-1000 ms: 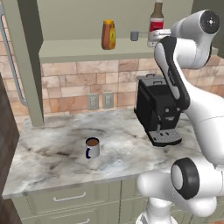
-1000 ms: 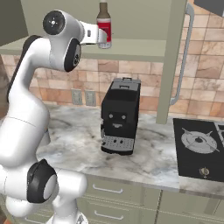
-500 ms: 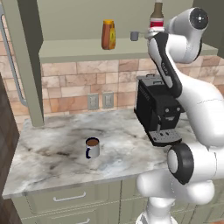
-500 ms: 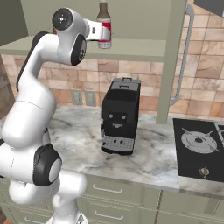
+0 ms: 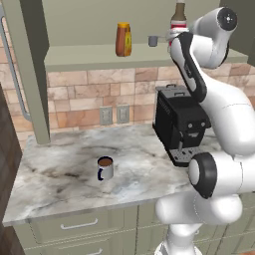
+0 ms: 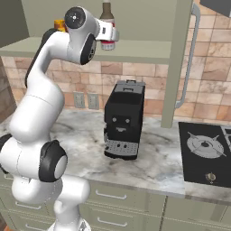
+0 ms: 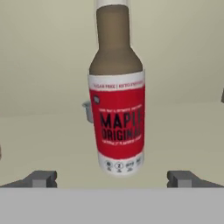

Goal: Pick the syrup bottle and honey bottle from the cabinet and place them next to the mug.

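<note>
Spread fingers (image 7: 40, 179) are short of the upright syrup bottle (image 7: 116, 109) on the cabinet (image 5: 99, 57) shelf, seemingly without contact.

Arm extended further toward syrup bottle (image 7: 117, 105); hand (image 7: 111, 178) closer.

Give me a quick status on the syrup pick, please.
Gripper open, level with the syrup bottle, no contact. Bottle upright on the cabinet shelf. Nothing between fingers and bottle.
</note>
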